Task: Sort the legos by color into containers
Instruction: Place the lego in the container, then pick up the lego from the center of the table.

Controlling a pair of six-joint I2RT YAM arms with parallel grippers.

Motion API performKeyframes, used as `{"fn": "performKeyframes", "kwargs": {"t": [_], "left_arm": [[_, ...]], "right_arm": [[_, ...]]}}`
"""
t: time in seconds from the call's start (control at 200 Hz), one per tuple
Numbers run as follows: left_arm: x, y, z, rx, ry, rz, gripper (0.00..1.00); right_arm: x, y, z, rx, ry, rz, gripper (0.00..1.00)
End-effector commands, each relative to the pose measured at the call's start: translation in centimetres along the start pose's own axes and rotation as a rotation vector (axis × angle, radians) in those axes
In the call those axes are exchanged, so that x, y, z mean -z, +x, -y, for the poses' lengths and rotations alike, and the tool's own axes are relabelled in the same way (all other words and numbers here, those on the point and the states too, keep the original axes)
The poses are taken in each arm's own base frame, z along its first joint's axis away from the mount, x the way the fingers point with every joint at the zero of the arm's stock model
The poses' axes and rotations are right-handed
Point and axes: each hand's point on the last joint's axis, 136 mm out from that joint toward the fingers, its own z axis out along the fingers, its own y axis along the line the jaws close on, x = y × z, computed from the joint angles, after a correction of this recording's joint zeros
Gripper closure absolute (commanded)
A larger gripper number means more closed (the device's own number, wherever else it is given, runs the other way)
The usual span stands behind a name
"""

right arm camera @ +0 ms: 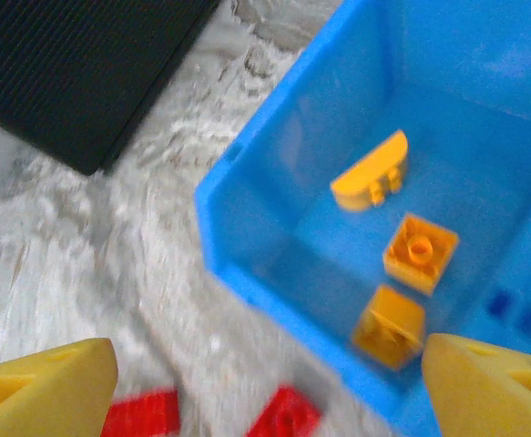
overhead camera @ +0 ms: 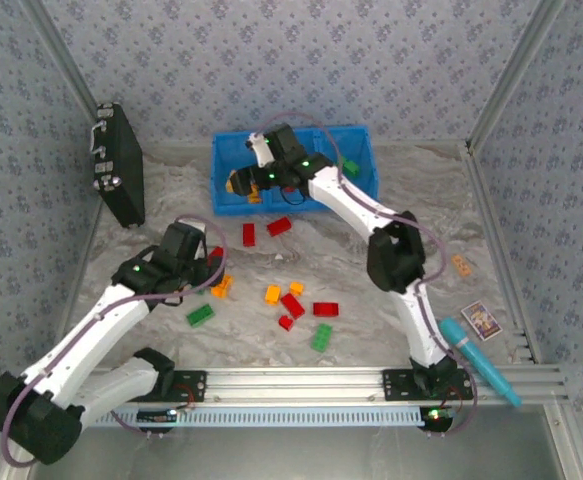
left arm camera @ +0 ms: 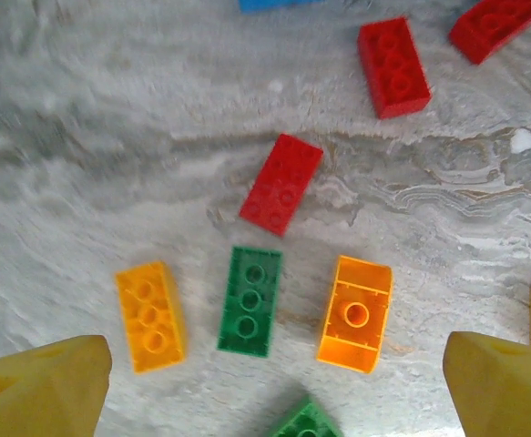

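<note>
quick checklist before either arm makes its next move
1. left jaws open and empty: ok
2. green brick lies ahead between them, hollow underside up: ok
3. orange bricks beside it lie apart from it: ok
4. right jaws open and empty: ok
5. orange pieces alone in their compartment of the blue bin: ok
6. right jaws above the bin's rim: ok
</note>
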Motion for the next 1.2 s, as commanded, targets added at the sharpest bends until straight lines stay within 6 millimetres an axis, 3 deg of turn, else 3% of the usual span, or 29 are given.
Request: {"fn": "performKeyframes", "kwargs": {"t": [0.0,0.195,0.37,0.445,0.545,0.84,1.06,1.194], "left_arm": [[-0.8,1.7,0.6,0.22,0.032,-0.039,0.08],[-1.2,4.8,1.8,0.231,0.038,-0.076,0.1],[-2.8,7.3,2.5,0.221,0.004,-0.115,0.1],[-3.7,7.0,3.1,0.221,0.008,-0.096,0.1],[-4.7,6.4,3.6,0.197,0.0,-0.081,0.09],[-6.9,4.5,5.3,0.118,-0.02,-0.079,0.09],[-8.7,3.8,6.2,0.037,-0.038,-0.111,0.09],[-9.6,4.4,6.7,0.024,-0.03,-0.145,0.11]], "right_arm": [[6.7,-2.1,-1.1,0.086,0.0,0.099,0.09],[12.9,2.8,1.5,0.007,0.077,0.108,0.06],[18.1,6.8,1.1,-0.036,0.135,0.123,0.06],[19.7,9.2,1.0,-0.071,0.149,0.125,0.04],[21.7,11.0,0.8,-0.099,0.16,0.149,0.02],[24.7,13.3,1.1,-0.136,0.209,0.163,0.01],[25.0,14.1,1.3,-0.138,0.225,0.146,0.01],[25.2,14.9,1.7,-0.142,0.245,0.137,0.01]]}}
